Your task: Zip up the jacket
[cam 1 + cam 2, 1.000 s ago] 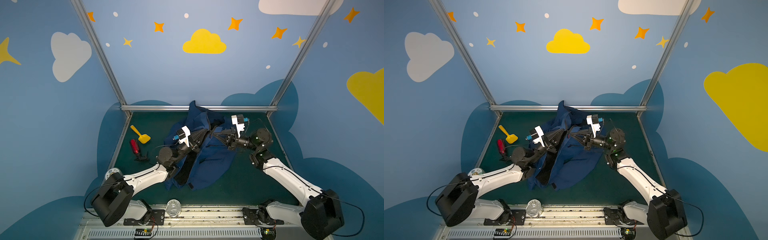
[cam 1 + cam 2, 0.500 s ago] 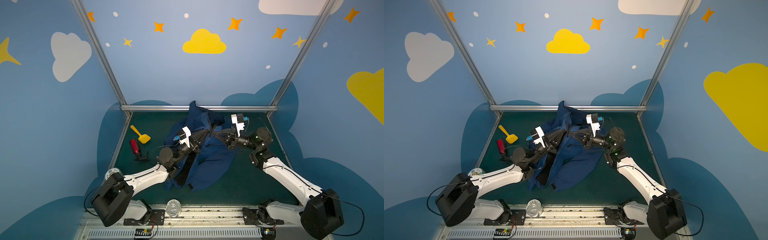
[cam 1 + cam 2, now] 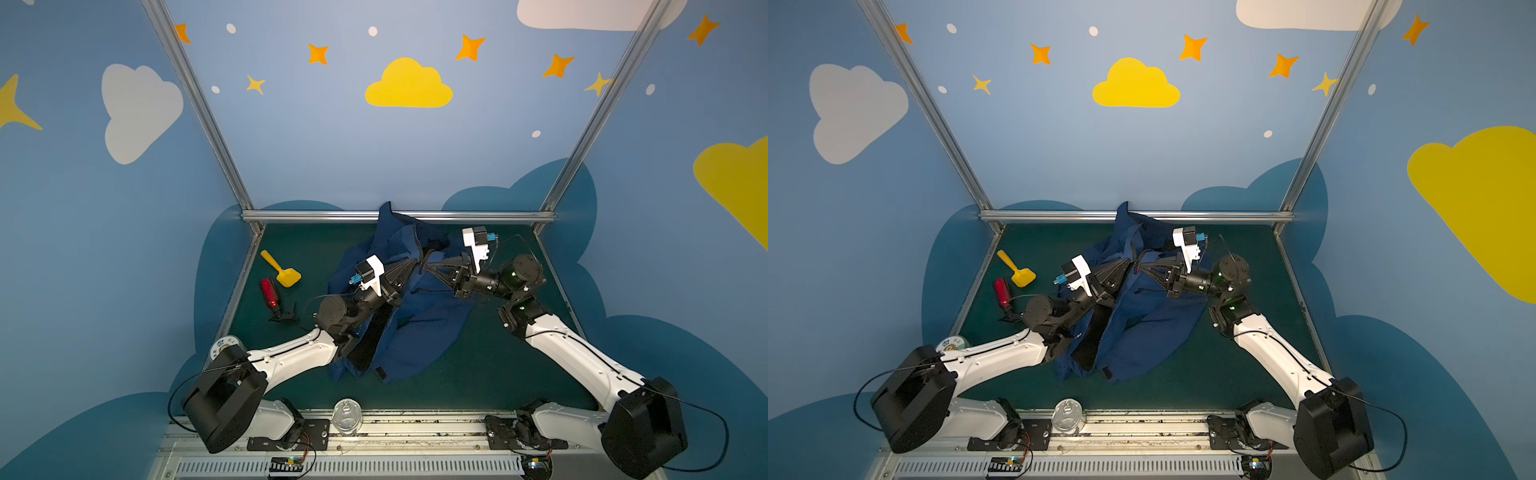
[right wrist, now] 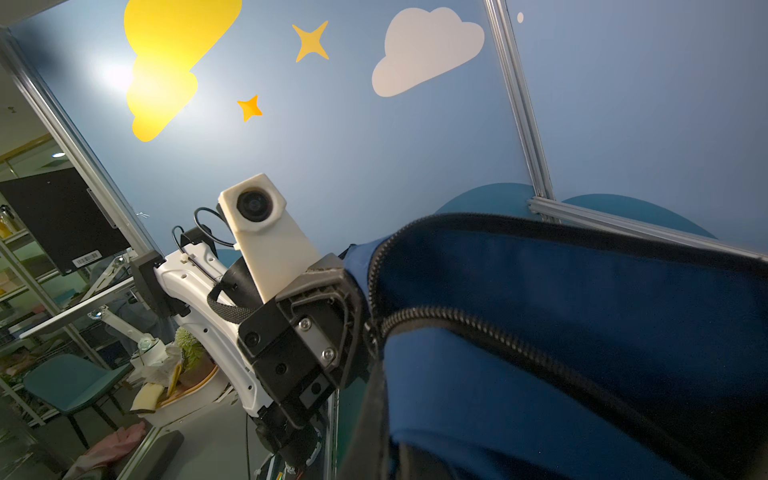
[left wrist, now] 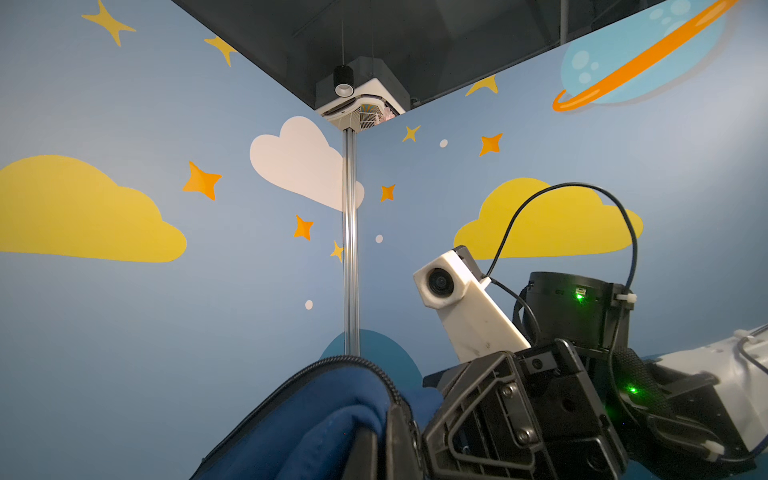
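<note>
Both arms are in tight over mid-worktop, tips almost nose to nose. The left claw is clamped on the jacket, pinching its zip edge. The right claw is closed on the same garment just beside it, and the fabric tents up between the two. In the right wrist view the zip teeth run away from the left claw in two dark lines that spread apart.

The navy jacket lies in the middle of the green worktop. Its long axis runs from the back rail towards the front rail, leaning slightly left as it comes forward. The far tip laps up over the back rail, and the near end stops short of the front. Which end is the collar, I cannot tell.

Room to move: there's wide bare green on the right between the jacket and the side edge, and a bare strip in front. The left is tighter, where a yellow scoop and a red tool lie between the jacket and that edge, near it but not touching. A clear jar sits on the front rail
</note>
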Tool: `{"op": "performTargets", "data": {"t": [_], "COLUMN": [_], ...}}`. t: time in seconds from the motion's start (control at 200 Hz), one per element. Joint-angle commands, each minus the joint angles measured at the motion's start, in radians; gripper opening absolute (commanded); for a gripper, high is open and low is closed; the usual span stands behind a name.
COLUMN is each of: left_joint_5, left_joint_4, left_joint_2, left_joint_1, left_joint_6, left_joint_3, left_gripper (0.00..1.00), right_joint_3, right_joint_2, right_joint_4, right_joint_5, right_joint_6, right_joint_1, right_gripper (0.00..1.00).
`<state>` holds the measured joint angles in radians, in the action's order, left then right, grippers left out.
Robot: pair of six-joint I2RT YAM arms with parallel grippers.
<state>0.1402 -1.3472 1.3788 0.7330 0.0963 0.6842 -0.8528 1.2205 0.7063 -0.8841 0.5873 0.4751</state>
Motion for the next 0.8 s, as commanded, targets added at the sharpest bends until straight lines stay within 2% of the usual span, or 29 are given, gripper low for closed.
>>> {"op": "performTargets", "data": {"t": [0.0,0.295,0.471,0.616,0.796], "left_joint_5": [-0.002,-0.004,-0.007,0.013,0.028], "left_joint_4": [-0.043,-0.023,0.029,0.163,0.335], "left_joint_2": [-0.026,-0.027,-0.049,-0.090,-0.121], "left_joint_1": [0.008,0.008,0.009,0.009,0.009], "left_joint_6": [-0.034,-0.054,-0.092,-0.125,-0.142], "left_joint_3": [-0.005,-0.008,-0.010,0.010,0.032], "left_gripper": [0.03,0.03,0.03,0.03,0.03], "right_joint_3": [-0.037,-0.043,-0.043,-0.051,-0.041], "right_joint_2": [-0.017,-0.010,-0.023,-0.044,-0.051], "right_joint_4": [0.046,0.097,0.051,-0.011,0.005], "right_joint_5": [0.022,0.034,0.041,0.061,0.097], "right_joint_6": [0.002,0.034,0.007,-0.055,-0.049], "right_joint_1": [0.003,0.004,0.002,0.002,-0.004], "right_gripper": [0.00,0.00,0.00,0.00,0.00]}}
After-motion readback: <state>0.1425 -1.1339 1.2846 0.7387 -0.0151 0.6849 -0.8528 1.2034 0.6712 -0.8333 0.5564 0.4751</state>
